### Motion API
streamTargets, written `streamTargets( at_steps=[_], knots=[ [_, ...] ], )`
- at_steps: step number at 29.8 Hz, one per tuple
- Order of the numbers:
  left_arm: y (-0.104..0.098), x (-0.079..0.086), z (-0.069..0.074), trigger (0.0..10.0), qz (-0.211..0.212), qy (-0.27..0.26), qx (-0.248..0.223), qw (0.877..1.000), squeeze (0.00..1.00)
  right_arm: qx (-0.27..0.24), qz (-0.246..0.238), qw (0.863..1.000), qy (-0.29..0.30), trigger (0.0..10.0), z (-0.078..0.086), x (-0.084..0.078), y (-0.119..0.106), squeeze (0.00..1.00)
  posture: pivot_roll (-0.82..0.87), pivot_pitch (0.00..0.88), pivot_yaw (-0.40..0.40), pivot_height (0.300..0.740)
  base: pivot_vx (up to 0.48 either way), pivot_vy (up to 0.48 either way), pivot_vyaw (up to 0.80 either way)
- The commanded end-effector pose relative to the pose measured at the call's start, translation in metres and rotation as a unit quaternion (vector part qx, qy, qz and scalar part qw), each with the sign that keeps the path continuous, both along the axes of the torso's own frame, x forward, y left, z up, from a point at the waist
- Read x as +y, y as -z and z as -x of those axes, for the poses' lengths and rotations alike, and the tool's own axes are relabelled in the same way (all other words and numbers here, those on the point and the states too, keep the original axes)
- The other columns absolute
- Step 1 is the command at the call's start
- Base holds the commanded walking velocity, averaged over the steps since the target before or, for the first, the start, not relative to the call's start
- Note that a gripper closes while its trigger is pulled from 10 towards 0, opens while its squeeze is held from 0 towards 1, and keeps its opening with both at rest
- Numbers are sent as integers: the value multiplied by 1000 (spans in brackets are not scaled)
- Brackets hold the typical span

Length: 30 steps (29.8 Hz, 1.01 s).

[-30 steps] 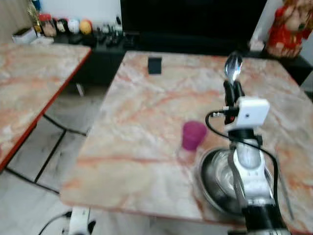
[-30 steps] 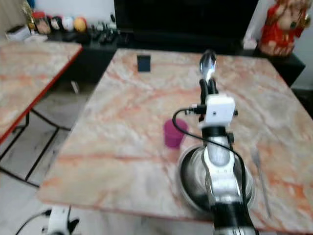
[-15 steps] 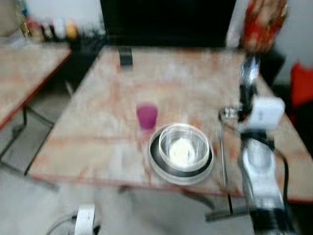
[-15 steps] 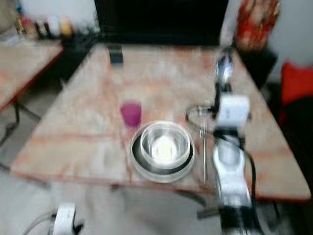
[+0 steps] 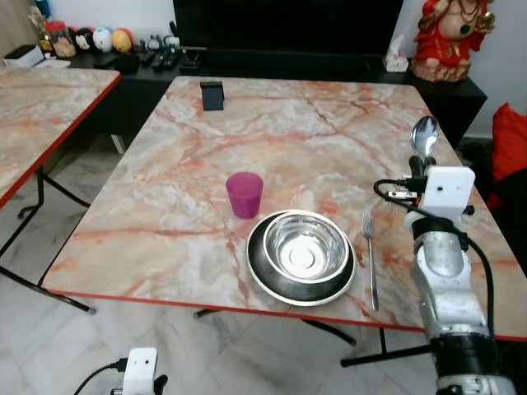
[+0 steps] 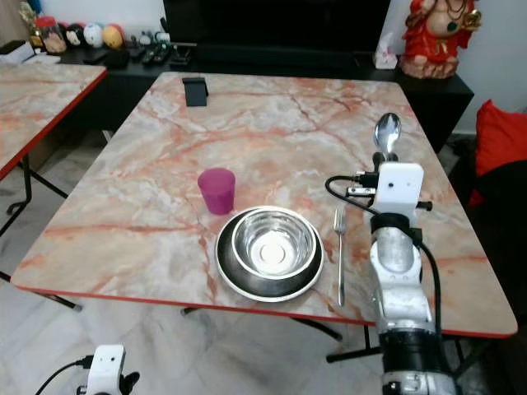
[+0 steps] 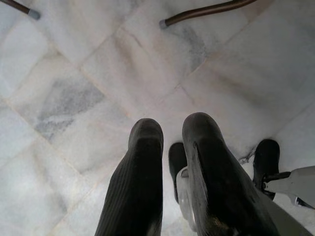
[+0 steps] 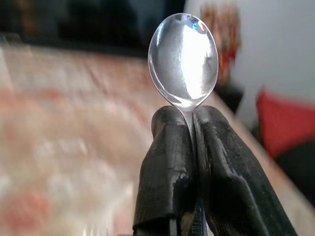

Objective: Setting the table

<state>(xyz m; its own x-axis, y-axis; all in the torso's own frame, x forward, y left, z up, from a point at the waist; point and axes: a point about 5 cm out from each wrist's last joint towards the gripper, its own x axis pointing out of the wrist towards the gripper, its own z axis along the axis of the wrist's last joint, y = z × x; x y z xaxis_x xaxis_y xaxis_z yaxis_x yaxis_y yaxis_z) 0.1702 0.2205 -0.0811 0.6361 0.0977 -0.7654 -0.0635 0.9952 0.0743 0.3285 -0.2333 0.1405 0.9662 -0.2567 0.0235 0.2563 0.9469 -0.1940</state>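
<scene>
The shiny silver metal spoon sits pinched by its handle between the two black fingers of your right gripper, and its bowl sticks out just beyond the fingertips. In the head views you see the spoon held about level out in front of the gripper, its long axis running along the fingers, with the bowl at the far end and pointing toward the far side of the table. The gripper is closed narrow on the handle and holds the spoon above the right edge of the pink-veined marble table.

To the left of that arm you have a thin silver fork lying flat on the table, tines away from you. Just beside it is a steel bowl nested in a dark round plate. A small magenta plastic cup stands upright near the plate's far left.

Your left gripper hangs over the white marble floor tiles, its two fingers a narrow gap apart, holding nothing.
</scene>
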Motion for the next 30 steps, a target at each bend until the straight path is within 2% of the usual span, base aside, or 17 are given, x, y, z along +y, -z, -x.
streamTargets(
  at_steps=[1,7,11,15,30],
  knots=[
    [2,0,4,10000,0,2,12,1000,0,29,-20,999,6,10000,0,-5,7,0,-88,0,-15,740,0,0,0],
    [2,1,3,10000,0,4,13,1000,0,81,-22,996,-7,10000,3,-8,18,0,-93,0,-11,740,0,0,0],
    [2,1,3,10000,-1,5,14,1000,0,119,-46,992,-12,10000,5,-9,27,0,-99,0,-8,740,0,0,0],
    [1,1,1,10000,-1,6,13,1000,0,159,-53,985,-33,10000,7,-4,37,0,-102,0,-7,740,0,0,0],
    [2,-2,1,10000,2,3,12,1000,0,196,-81,977,-32,10000,13,8,51,0,-98,0,-15,740,0,0,0]
  ],
)
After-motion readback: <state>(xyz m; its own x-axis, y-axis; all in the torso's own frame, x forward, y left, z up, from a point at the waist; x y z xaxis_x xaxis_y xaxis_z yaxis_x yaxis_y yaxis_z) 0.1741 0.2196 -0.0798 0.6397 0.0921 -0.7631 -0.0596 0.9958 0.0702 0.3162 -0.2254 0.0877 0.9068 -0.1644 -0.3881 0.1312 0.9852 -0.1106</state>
